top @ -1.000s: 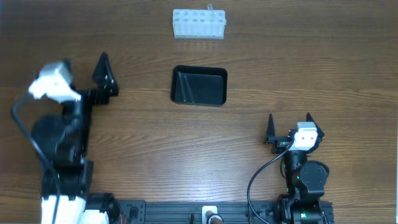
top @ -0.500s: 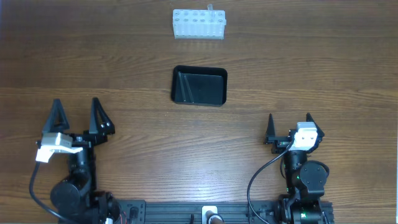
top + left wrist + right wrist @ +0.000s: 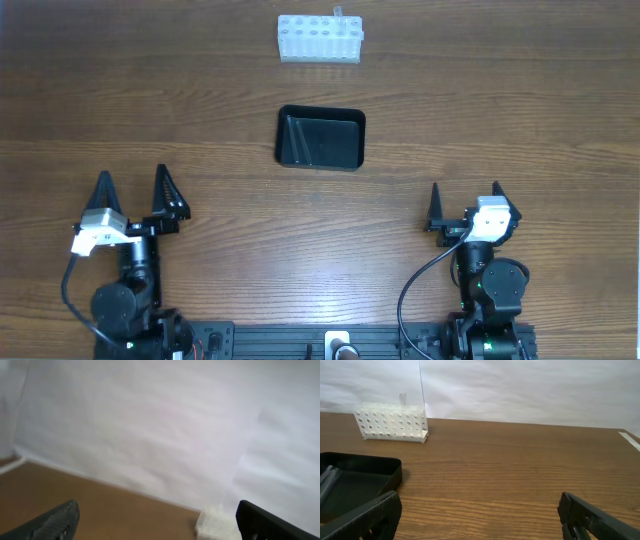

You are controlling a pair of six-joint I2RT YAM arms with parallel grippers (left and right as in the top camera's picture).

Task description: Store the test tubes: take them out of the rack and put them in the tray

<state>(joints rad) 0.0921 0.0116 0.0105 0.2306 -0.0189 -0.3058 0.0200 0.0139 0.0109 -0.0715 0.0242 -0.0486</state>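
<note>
While both arms sit close to their bases, the left claw and the right claw each stand with fingers spread wide and nothing between them, low over the worktop. The black tray lies ahead of them and between the two, well apart from either, with what look like clear tubes lying in it. Farther ahead, beyond the tray, stands the white rack, where a single test tube rises from a hole toward the right claw's side. The storing looks nearly finished, with this last tube to fetch. Next, one claw, likely the right, must travel past the tray, settle around the tube's top, pinch it and draw it straight up out of its hole.
</note>
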